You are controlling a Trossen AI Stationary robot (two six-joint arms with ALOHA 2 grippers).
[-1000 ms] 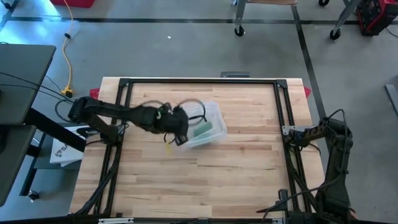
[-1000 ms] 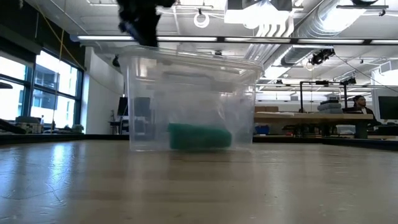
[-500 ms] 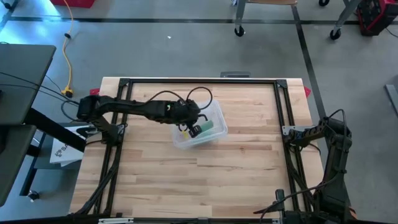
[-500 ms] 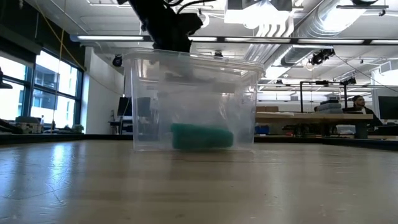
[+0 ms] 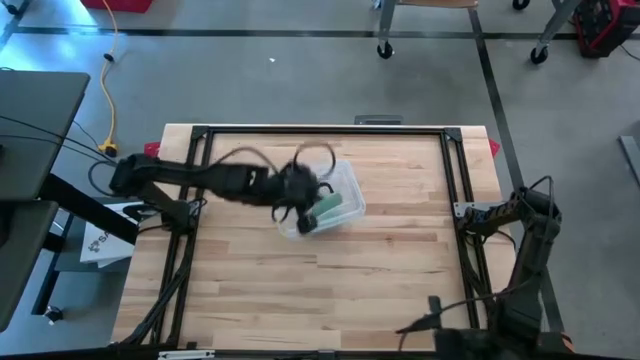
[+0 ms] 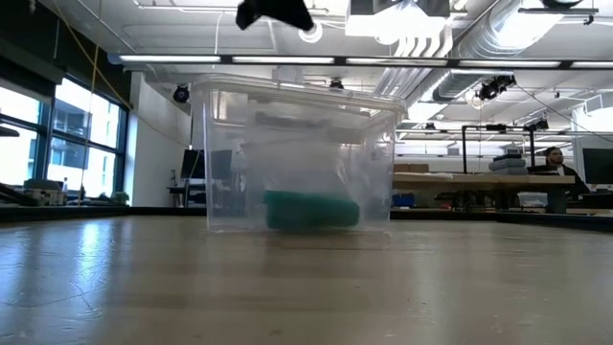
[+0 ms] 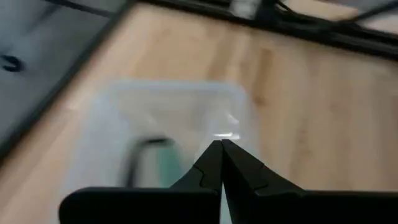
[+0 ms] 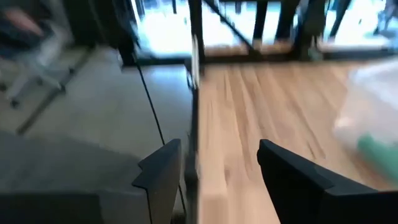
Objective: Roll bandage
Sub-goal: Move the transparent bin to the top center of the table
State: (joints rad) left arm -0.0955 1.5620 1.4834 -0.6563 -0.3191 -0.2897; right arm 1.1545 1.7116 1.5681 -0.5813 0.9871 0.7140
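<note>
- The left gripper (image 7: pixel 220 149) hangs over the open bin (image 5: pixel 347 190), jaws pressed together and holding nothing.
- To do this step well, I judge the fingers should part before the arm drops, wide enough to straddle the roll across its short side.
- The descent should be straight down inside the walls; a brush against the rim would likely slide the light bin on the table (image 5: pixel 400 290).
- The right gripper (image 8: pixel 214 163) moves at the table's right edge, jaws apart and empty, well away from the bin.
- The bandage (image 6: pixel 310 210) lies on the bin floor, a teal-green roll on its side, towards the bin's right wall in the high view.
- It looks like a short, soft cylinder, seemingly wound already; whether a loose tail hangs off cannot be told through the cloudy plastic.
</note>
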